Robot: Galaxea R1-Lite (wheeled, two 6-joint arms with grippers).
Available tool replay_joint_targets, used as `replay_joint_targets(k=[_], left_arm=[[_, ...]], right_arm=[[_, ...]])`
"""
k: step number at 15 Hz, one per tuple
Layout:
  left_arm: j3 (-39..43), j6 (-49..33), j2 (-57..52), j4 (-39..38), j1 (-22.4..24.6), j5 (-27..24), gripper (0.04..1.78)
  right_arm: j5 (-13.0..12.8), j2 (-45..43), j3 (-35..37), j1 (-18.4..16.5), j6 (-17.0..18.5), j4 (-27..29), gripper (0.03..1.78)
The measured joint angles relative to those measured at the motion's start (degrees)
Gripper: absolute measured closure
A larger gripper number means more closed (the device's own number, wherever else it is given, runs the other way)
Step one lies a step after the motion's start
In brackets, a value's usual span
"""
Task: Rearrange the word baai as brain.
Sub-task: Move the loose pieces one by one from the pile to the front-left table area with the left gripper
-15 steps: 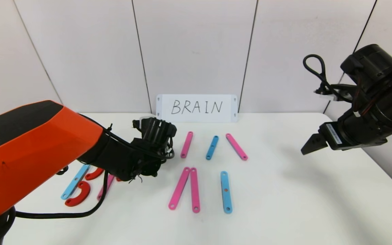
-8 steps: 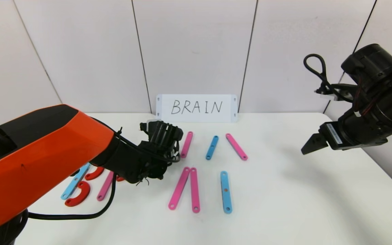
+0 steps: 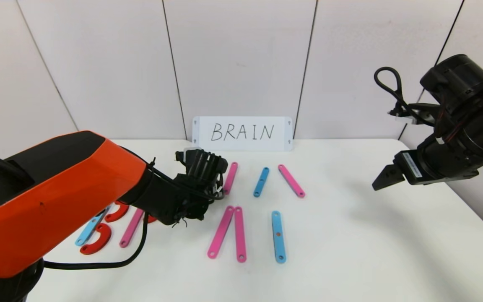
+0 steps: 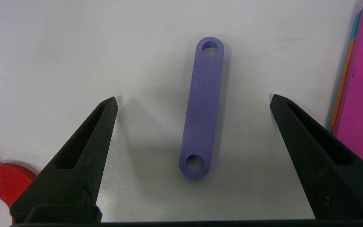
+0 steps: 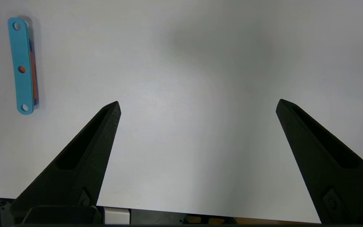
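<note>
- Head view: the white card (image 3: pixel 242 133) reading BRAIN stands at the back of the white table (image 3: pixel 350 235), against the wall panels. The left arm's orange shell and black wrist cover part of the strips on the left side of the table.
- Head view: the left gripper (image 3: pixel 201 167) reaches to mid-table, just beside a slanted pink strip (image 3: pixel 230 178); its fingers are hidden here. The right gripper (image 3: pixel 386 177) hangs well off to the right, over bare table.
- Head view: on the left lie a light-blue strip (image 3: pixel 87 231), red curved pieces (image 3: pixel 97 240) and a pink strip (image 3: pixel 131 227). In the middle, two pink strips (image 3: pixel 229 233) meet at their far ends, with a blue strip (image 3: pixel 278 236) to their right; behind them lie a short blue strip (image 3: pixel 261 181) and another pink strip (image 3: pixel 292 180).
- Left wrist view: the jaws are spread wide with a purple strip (image 4: pixel 203 108) lying flat between them, touching neither finger. It has a hole at each end. A red curve (image 4: pixel 3 184) and a pink strip edge (image 4: pixel 359 85) show at the sides.
- Right wrist view: the fingers are wide apart above bare table, holding nothing; the blue strip (image 5: pixel 22 66) lies well away.
</note>
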Motion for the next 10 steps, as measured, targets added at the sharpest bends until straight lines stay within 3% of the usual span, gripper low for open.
replay_joint_targets(k=[6,7,8,9,10], left_arm=[[0.00,0.16,0.20,0.15,0.02,-0.26,0.17],[0.13,0.22,0.20,0.06,0.02,-0.30,0.33],[0.29,0.30,0.17,0.09,0.02,-0.26,0.83],[0.40,0.33,0.17,0.15,-0.01,-0.20,1.65],[0.41,0.35,0.17,0.15,-0.01,-0.20,1.63]], right_arm=[[-0.07,-0.01,0.00,0.00,0.01,-0.02,0.09],[-0.05,-0.01,0.00,0.00,0.01,-0.02,0.09],[-0.07,-0.01,0.00,0.00,0.01,-0.02,0.09],[-0.07,-0.01,0.00,0.00,0.01,-0.02,0.09],[-0.07,-0.01,0.00,0.00,0.00,0.00,0.09]])
